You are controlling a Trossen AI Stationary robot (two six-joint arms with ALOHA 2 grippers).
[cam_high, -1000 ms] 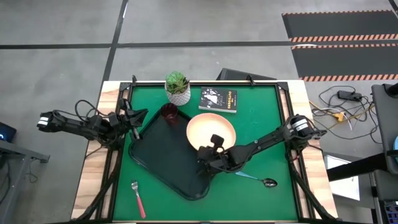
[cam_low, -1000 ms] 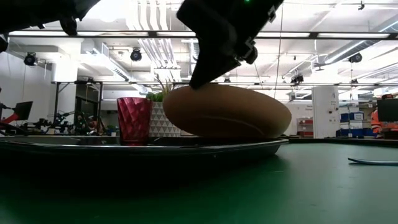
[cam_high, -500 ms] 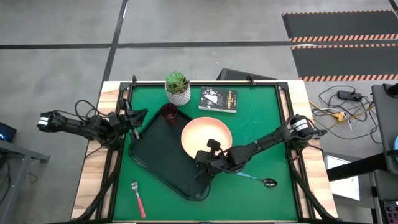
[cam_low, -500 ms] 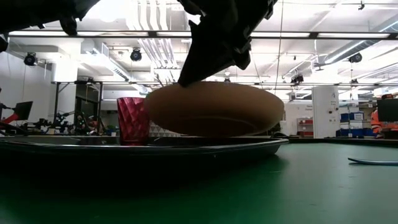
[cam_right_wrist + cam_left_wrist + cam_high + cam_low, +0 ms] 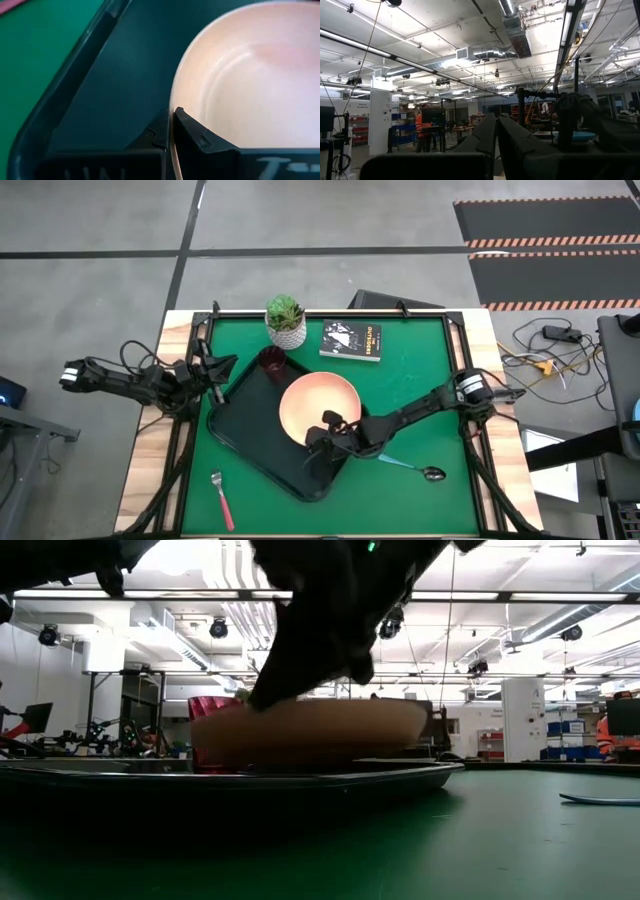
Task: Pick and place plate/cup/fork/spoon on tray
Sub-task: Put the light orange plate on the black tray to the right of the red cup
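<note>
The salmon-pink plate (image 5: 318,408) is over the black tray (image 5: 250,430), level in the low view (image 5: 310,732), next to the dark red cup (image 5: 272,361) that stands in the tray's far corner. My right gripper (image 5: 324,431) is shut on the plate's near rim. The pink-handled fork (image 5: 222,500) lies on the green mat near the front left. The blue-handled spoon (image 5: 420,470) lies right of the tray. My left gripper (image 5: 216,370) waits shut at the table's left edge, pointing into the room (image 5: 496,135). My right gripper pinches the plate's rim (image 5: 175,97) at its near side, one finger (image 5: 195,137) inside the plate and one outside. It slants in from the table's right. The plate sits level, low over the tray floor (image 5: 115,85); whether it rests there I cannot tell.
A white pot with a green plant (image 5: 286,321) and a small black book (image 5: 351,340) stand at the far side of the mat. The right arm (image 5: 430,405) stretches across the mat above the spoon's handle.
My right gripper has gone toward the table's left edge and down, still shut on the plate. The plate has come from the tray's right rim to over the tray's middle, and has gone from tilted to level and lower.
</note>
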